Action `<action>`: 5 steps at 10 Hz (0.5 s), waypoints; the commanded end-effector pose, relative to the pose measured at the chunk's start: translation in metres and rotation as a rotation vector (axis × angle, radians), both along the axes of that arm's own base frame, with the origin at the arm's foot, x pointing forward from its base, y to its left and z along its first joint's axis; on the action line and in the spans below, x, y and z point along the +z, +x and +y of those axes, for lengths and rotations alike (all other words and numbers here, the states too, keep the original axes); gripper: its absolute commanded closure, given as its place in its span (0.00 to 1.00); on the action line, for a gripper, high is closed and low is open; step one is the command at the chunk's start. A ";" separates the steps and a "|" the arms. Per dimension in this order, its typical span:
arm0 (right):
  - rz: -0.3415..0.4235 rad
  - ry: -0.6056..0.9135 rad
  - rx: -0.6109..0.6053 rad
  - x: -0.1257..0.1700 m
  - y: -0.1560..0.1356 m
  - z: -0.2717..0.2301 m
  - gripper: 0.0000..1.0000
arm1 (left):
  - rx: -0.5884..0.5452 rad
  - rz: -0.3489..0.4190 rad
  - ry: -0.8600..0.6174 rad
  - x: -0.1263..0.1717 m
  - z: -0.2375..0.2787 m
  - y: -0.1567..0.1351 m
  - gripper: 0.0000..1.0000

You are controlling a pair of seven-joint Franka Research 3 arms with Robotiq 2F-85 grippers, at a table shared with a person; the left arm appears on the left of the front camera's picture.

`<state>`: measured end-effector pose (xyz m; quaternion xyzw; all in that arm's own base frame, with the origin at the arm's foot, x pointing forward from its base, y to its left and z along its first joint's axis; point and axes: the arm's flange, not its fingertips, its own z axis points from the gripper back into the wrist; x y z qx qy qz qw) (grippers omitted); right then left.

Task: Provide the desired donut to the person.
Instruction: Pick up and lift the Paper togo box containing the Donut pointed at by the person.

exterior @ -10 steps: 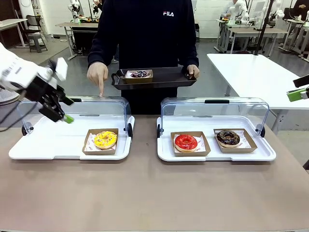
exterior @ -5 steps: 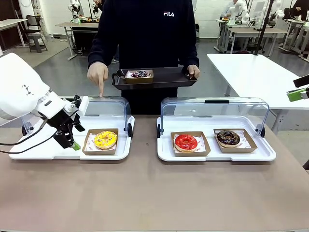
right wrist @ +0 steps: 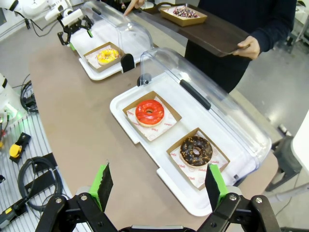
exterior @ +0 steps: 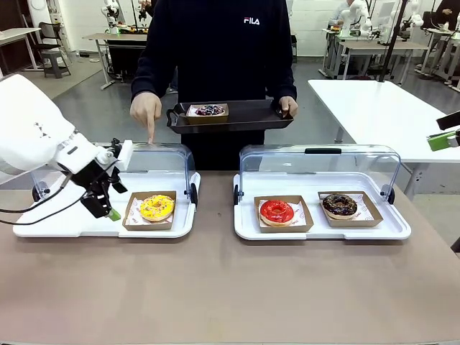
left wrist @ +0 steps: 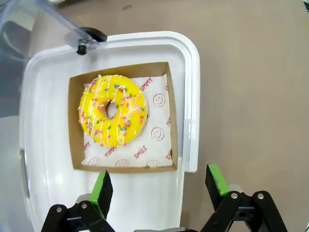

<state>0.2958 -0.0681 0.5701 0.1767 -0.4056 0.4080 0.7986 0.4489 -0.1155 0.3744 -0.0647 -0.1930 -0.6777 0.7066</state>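
Observation:
The person [exterior: 215, 50] stands across the table, one hand [exterior: 146, 111] pointing a finger down at the left display case. The other hand holds a black tray [exterior: 248, 115] carrying a boxed dark donut [exterior: 208, 110]. A yellow sprinkled donut [exterior: 157, 207] lies in a brown box on the left white tray [exterior: 65, 215]. My left gripper [exterior: 109, 208] hangs open just left of that box; in the left wrist view the gripper [left wrist: 158, 186] is over the tray's edge, near the yellow donut [left wrist: 113, 117]. My right gripper [right wrist: 158, 183] is open, high above the table's right end.
The right tray [exterior: 392, 230] holds a red donut [exterior: 277, 210] and a chocolate donut [exterior: 339, 205] in boxes. Both clear lids [exterior: 320, 162] stand tilted open behind the trays. Bare brown tabletop [exterior: 215, 287] lies in front. A white table [exterior: 381, 108] stands at the back right.
My left arm came down from the upper left to the tray beside the yellow donut's box. The person's pointing hand and tray stayed put.

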 end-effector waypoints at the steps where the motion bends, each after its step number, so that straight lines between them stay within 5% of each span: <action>1: -0.007 0.017 0.012 -0.003 0.001 0.001 0.00 | -0.025 -0.011 0.052 -0.018 -0.015 0.020 0.00; 5: -0.007 0.017 0.012 -0.003 0.001 0.001 0.00 | 0.014 -0.048 0.169 -0.040 -0.034 0.039 0.00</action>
